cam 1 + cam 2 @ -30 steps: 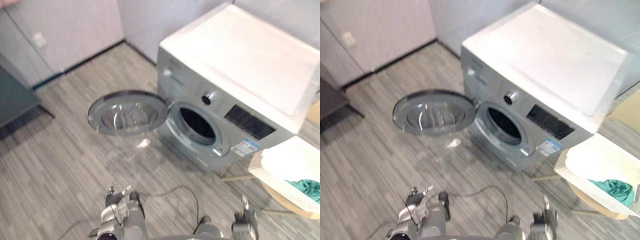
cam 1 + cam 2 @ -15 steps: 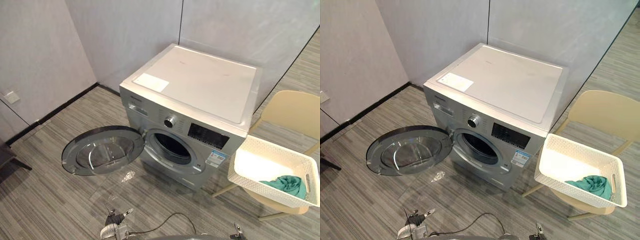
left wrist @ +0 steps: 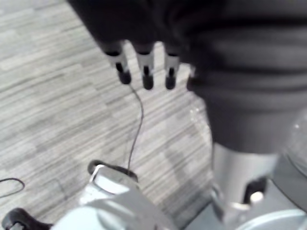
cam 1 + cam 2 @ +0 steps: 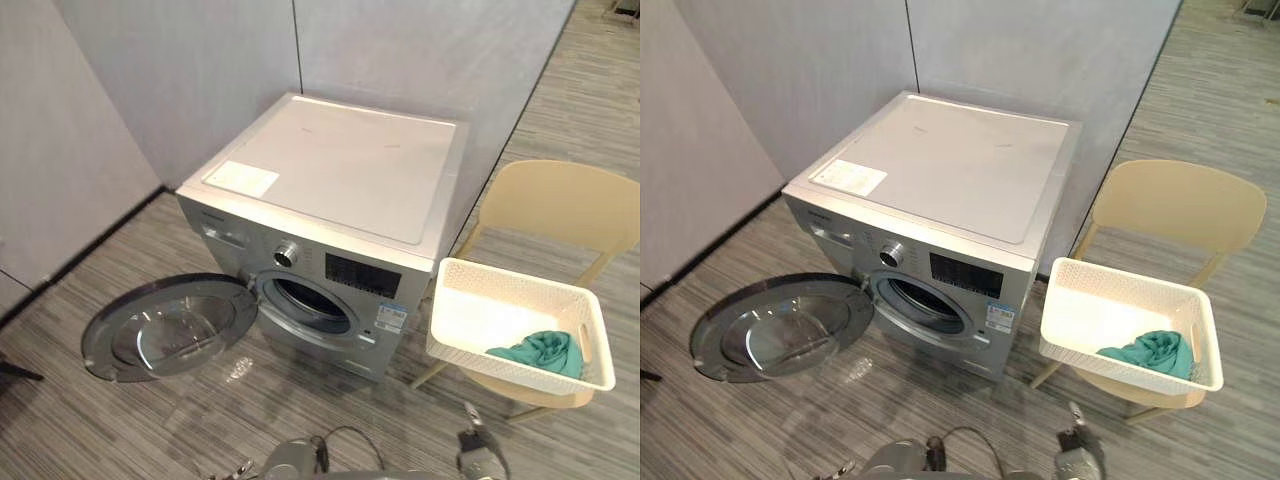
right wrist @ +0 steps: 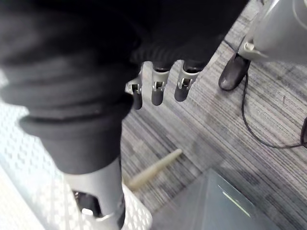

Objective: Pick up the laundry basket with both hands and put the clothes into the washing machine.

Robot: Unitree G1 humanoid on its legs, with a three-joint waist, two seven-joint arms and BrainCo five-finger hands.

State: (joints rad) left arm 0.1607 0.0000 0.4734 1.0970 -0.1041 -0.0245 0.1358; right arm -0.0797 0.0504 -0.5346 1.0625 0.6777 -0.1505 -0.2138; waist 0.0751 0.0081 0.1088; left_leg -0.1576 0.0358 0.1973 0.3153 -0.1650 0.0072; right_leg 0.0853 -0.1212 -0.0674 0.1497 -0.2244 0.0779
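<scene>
Left eye view: laundry basket [image 4: 475, 320] sits on chair [image 4: 560, 200] just right of washing machine [image 4: 330, 190], teal clothes [image 4: 538, 350] inside; door [image 4: 160, 335] open to machine's left. Right hand [image 4: 480, 455] low, nearer basket.
Left wrist view: left hand [image 3: 145, 67] slack-fingered, empty.
Right wrist view: fingers loose, empty, basket wall close beside. Basket's long axis runs away from machine, so reach goes forward-right.

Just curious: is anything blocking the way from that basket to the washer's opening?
Nothing visible does. The laundry basket sits on a chair beside the washing machine, whose door hangs open on the far side.
</scene>
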